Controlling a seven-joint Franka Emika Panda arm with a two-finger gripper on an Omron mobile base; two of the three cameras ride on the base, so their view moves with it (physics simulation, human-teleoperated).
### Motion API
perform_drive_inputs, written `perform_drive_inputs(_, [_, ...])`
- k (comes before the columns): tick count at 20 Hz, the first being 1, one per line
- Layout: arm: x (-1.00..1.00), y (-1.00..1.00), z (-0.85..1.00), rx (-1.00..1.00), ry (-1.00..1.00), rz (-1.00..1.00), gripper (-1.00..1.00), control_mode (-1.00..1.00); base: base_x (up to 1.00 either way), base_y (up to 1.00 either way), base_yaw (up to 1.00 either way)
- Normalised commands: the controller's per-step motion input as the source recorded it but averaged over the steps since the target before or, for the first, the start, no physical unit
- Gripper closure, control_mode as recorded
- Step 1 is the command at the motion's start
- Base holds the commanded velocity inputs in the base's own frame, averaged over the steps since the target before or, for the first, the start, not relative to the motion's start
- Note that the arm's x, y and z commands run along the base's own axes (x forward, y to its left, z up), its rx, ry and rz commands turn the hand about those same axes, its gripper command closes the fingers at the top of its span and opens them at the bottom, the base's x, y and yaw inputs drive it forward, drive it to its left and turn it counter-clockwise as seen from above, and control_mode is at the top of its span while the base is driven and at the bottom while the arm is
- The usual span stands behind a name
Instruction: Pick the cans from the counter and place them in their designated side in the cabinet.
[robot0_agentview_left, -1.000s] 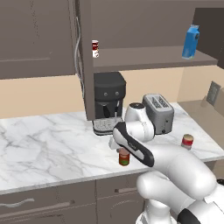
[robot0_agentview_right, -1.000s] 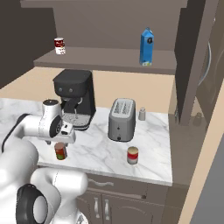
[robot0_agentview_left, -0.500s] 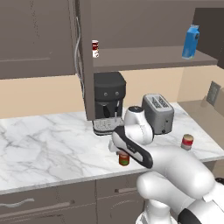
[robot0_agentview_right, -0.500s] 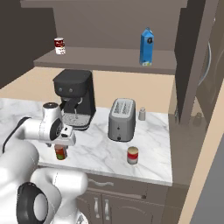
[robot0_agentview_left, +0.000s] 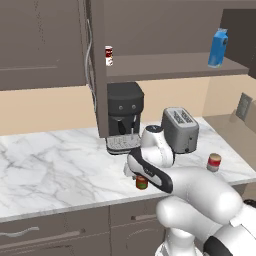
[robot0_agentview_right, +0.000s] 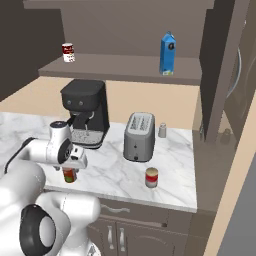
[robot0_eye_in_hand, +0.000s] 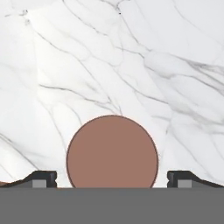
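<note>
A dark red-brown can (robot0_agentview_left: 142, 183) (robot0_agentview_right: 69, 175) stands on the white marble counter (robot0_agentview_left: 60, 165) near its front edge. My gripper (robot0_agentview_left: 137, 173) (robot0_agentview_right: 75, 163) hangs right above it, pointing down. In the hand view the can's round brown top (robot0_eye_in_hand: 112, 153) lies between the two fingertips (robot0_eye_in_hand: 43, 178), with a gap on each side; the gripper (robot0_eye_in_hand: 112, 180) is open. The second can (robot0_agentview_left: 214, 162) (robot0_agentview_right: 151, 177), red above and pale below, stands apart at the right end of the counter. The dark cabinet shelf (robot0_agentview_left: 165, 65) (robot0_agentview_right: 125, 67) runs above.
A black coffee machine (robot0_agentview_left: 125, 115) (robot0_agentview_right: 86, 112) and a silver toaster (robot0_agentview_left: 180, 129) (robot0_agentview_right: 139, 136) stand behind the cans. On the shelf are a red-and-white can (robot0_agentview_left: 108, 55) (robot0_agentview_right: 68, 52) and a blue carton (robot0_agentview_left: 218, 47) (robot0_agentview_right: 168, 53). A small shaker (robot0_agentview_right: 162, 130) sits by the toaster.
The hand has sunk a little toward the dark red-brown can. Both cans stay where they were.
</note>
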Motion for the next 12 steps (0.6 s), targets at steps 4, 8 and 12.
perform_drive_inputs(4, [0.12,0.01,-0.13,-0.01,0.0,0.0,-1.0,-1.0,0.0,0.0,0.0])
perform_drive_inputs(8, [0.19,0.03,-0.09,-0.02,0.0,0.0,-1.0,-1.0,0.0,0.0,0.0])
perform_drive_inputs(12, [0.19,0.03,-0.11,-0.02,0.01,0.0,-1.0,-1.0,0.0,0.0,0.0])
